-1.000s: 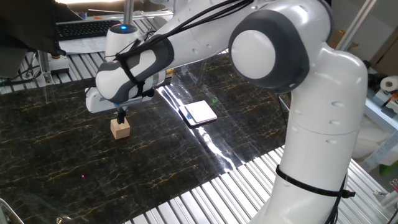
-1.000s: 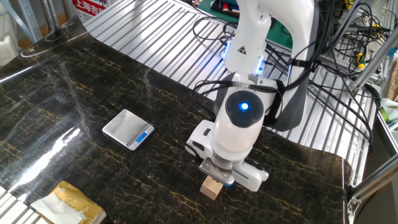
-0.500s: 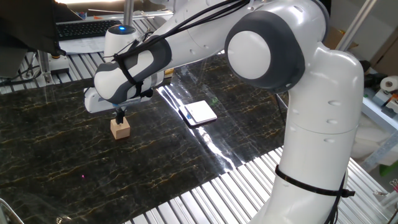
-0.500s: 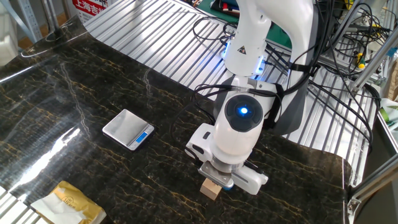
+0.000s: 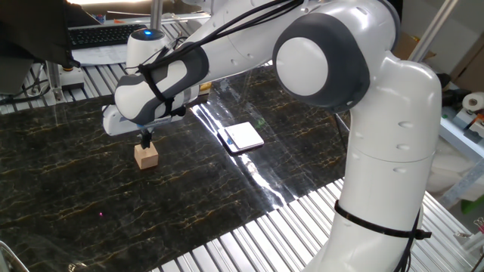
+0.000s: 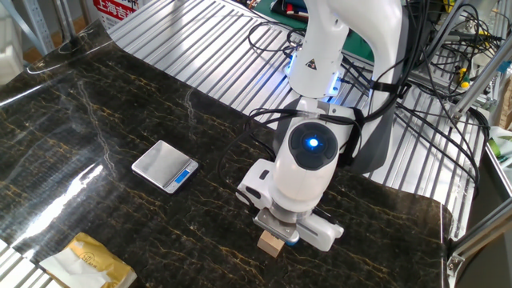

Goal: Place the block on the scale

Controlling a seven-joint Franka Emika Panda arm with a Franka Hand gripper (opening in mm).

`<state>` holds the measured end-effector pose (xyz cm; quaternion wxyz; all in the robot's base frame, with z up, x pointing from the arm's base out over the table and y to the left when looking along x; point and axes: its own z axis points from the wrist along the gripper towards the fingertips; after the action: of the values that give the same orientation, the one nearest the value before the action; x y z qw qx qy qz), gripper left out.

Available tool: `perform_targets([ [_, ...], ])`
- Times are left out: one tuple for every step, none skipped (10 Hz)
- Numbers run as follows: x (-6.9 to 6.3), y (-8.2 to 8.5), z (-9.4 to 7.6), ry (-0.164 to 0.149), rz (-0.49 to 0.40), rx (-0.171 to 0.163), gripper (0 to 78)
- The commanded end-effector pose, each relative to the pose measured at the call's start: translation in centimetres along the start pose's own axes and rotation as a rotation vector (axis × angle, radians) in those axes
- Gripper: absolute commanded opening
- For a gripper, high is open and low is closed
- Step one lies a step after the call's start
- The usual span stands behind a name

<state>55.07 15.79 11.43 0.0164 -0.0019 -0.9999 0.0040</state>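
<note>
The block [image 5: 147, 156] is a small tan wooden cube resting on the dark marble table; in the other fixed view [image 6: 270, 244] it shows just under the hand. My gripper [image 5: 146, 140] hangs straight over it, with the fingertips at the block's top edge. The jaws are shut, and the hand [image 6: 282, 232] hides most of them. The scale [image 5: 243, 137] is a thin square with a shiny plate, lying empty to the right of the block; in the other fixed view [image 6: 164, 166] it lies to the left, blue mark showing.
A tan packet with yellow material [image 6: 86, 262] lies near the table's front-left edge in the other fixed view. A keyboard [image 5: 106, 34] sits beyond the table's far edge. Ribbed metal surfaces [image 5: 249, 242] border the marble, and cables [image 6: 416, 88] trail behind the arm's base.
The hand has stayed at about the same height and shifted a little. The block and the scale have not moved.
</note>
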Motion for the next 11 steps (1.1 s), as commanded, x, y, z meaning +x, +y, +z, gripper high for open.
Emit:
perform_targets([
  [-0.09, 0.0, -0.13, -0.003, 0.003, -0.001, 77.3],
  [-0.09, 0.0, -0.13, -0.003, 0.003, -0.001, 77.3],
  [-0.09, 0.0, -0.13, -0.003, 0.003, -0.001, 77.3],
  [-0.09, 0.0, -0.13, -0.003, 0.003, -0.001, 77.3],
  [-0.09, 0.0, -0.13, -0.003, 0.003, -0.001, 77.3],
  [-0.09, 0.0, -0.13, -0.003, 0.003, -0.001, 77.3],
  [-0.09, 0.0, -0.13, -0.003, 0.003, -0.001, 77.3],
  [-0.09, 0.0, -0.13, -0.003, 0.003, -0.001, 77.3],
  [-0.09, 0.0, -0.13, -0.003, 0.003, -0.001, 77.3],
  [-0.09, 0.0, -0.13, -0.003, 0.003, -0.001, 77.3],
  [-0.09, 0.0, -0.13, -0.003, 0.003, -0.001, 77.3],
])
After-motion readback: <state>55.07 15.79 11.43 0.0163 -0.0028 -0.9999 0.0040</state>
